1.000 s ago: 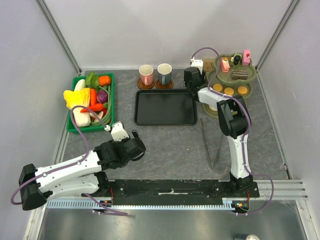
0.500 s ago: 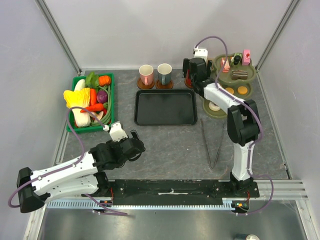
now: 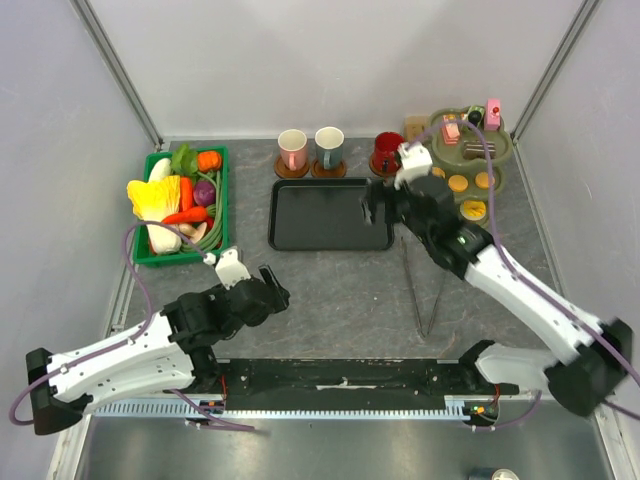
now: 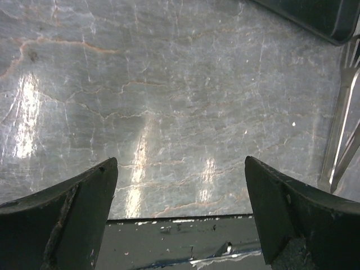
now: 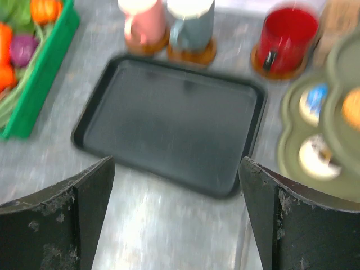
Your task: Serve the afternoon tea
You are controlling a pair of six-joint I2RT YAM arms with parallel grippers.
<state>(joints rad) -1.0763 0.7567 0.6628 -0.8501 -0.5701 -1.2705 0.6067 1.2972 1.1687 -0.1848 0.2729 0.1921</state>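
Right tool point(image 5: 175, 174) wide open, holding nothing, up by right end of black tray point(image 5: 169, 124). Left tool point(image 4: 180, 169) also gaping, empty, low over table point(image 4: 169, 84). Red mug point(image 5: 286, 35), pink mug point(image 5: 142, 19), grey mug point(image 5: 191, 22) lined up behind tray. Cakes point(image 3: 452, 130) on green stand point(image 3: 505, 150), far right corner.

upright mugs point(image 3: 329, 146) in row, cakes point(image 3: 460, 183) rightward

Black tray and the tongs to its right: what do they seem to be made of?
Black tray: probably plastic or coated metal, matte with a soft sheen; the raised rim and even dark surface leave it open. Tongs: metal, likely polished steel; thin silvery arms that show bright glints in the left wrist view.
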